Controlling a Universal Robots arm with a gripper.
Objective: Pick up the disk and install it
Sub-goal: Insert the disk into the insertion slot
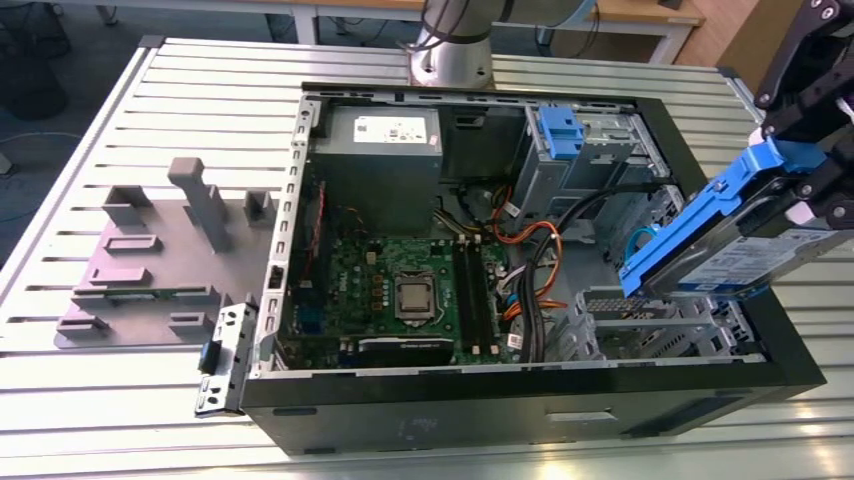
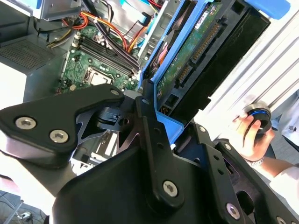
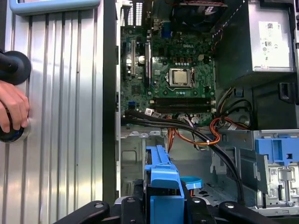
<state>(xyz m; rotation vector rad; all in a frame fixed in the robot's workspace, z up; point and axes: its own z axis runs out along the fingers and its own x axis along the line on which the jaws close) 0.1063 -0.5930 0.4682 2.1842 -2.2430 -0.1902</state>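
While the gripper (image 1: 801, 160) pinches it by its blue bracket, the disk (image 1: 727, 245), silver with a white-and-blue label, hangs tilted above the open computer case (image 1: 400, 395) on the exterior view's right, over the tabletop (image 1: 134, 420).

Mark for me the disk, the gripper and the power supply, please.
disk (image 1: 747, 262): exterior view, on its labelled face, held tilted above the case.
gripper (image 1: 809, 150): exterior view, between the black fingers clamped on the disk's blue bracket.
power supply (image 1: 376, 150): exterior view, on its grey top, under the white sticker.
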